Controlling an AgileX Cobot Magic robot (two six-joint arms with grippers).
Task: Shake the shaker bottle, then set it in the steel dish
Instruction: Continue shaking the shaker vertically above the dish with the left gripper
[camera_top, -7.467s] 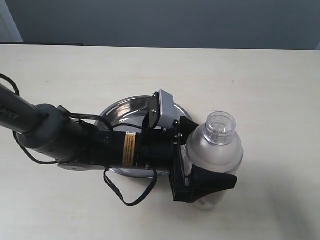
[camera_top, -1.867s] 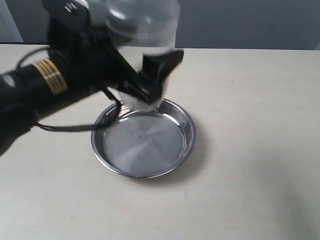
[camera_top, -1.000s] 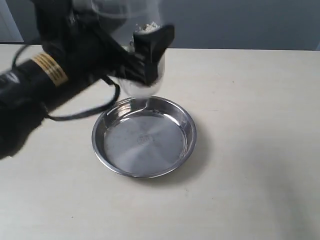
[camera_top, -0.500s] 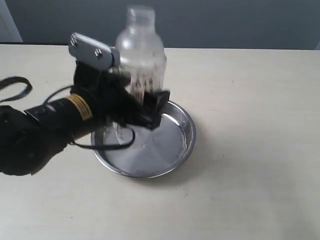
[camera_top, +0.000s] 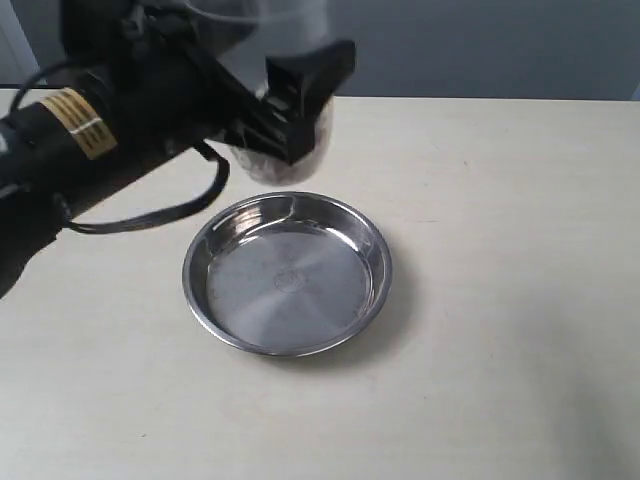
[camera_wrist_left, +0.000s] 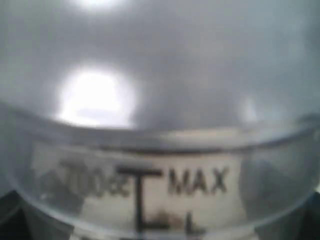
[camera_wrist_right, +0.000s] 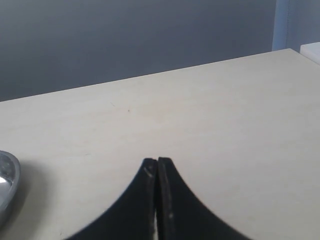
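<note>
My left gripper (camera_top: 283, 105) is shut on the shaker bottle (camera_top: 256, 166) and holds it in the air above the far rim of the steel dish (camera_top: 372, 243). Both are blurred by motion, and the bottle's top is cut off by the frame edge. In the left wrist view the bottle's frosted wall (camera_wrist_left: 165, 125) with a "MAX" mark fills the picture and hides most of the jaws. The round shiny dish lies empty on the table. My right gripper (camera_wrist_right: 157, 162) is shut on nothing, low over bare table off to the right of the dish (camera_wrist_right: 7, 184).
The pale table top (camera_top: 500, 200) stretches round the dish on all sides. A black cable (camera_top: 150, 220) hangs from the left arm near the dish's left rim. A grey wall (camera_top: 480, 45) stands behind the table.
Half a second ago the bottle was low over the dish. It has now swung up and back with the left arm, as it also was one second ago. The dish has not moved.
</note>
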